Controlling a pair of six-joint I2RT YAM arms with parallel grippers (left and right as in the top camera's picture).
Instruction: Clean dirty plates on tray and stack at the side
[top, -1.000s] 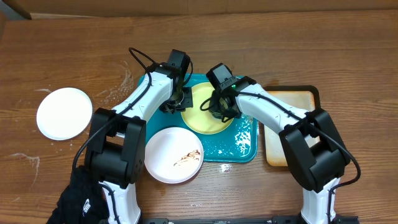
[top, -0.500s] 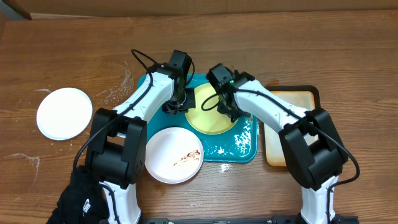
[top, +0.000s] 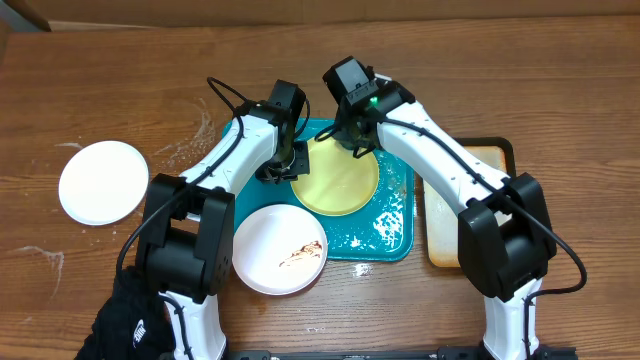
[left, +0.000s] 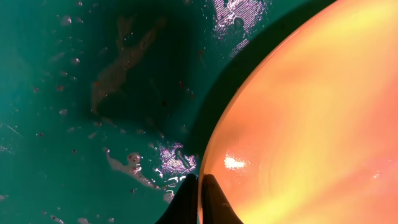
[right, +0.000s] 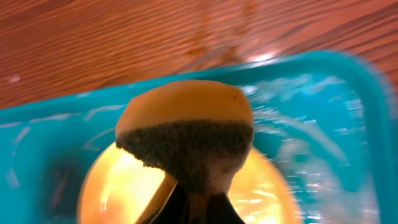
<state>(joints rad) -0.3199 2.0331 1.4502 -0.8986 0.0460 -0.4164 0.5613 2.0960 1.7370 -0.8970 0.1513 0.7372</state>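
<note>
The pale yellow-green plate (top: 338, 178) lies on the wet teal tray (top: 392, 232). My left gripper (top: 287, 168) is shut on this plate's left rim; the wrist view shows the fingers (left: 199, 199) pinching the rim of the plate (left: 311, 118) over the tray (left: 93, 93). My right gripper (top: 352, 135) is shut on a yellow sponge (right: 186, 134) with a dark scrub side, held above the plate's far edge (right: 118, 186). A white plate with brown smears (top: 280, 250) sits at the tray's front left corner. Another white plate (top: 103, 182) lies far left on the table.
A cream tray with a dark rim (top: 470, 205) lies right of the teal tray. A black cloth (top: 130, 320) lies at the front left. White residue marks the wooden table (top: 185, 145) left of the teal tray.
My right gripper has lifted the sponge off the yellow-green plate and moved it toward the plate's far edge. My left gripper has kept its hold on the rim.
</note>
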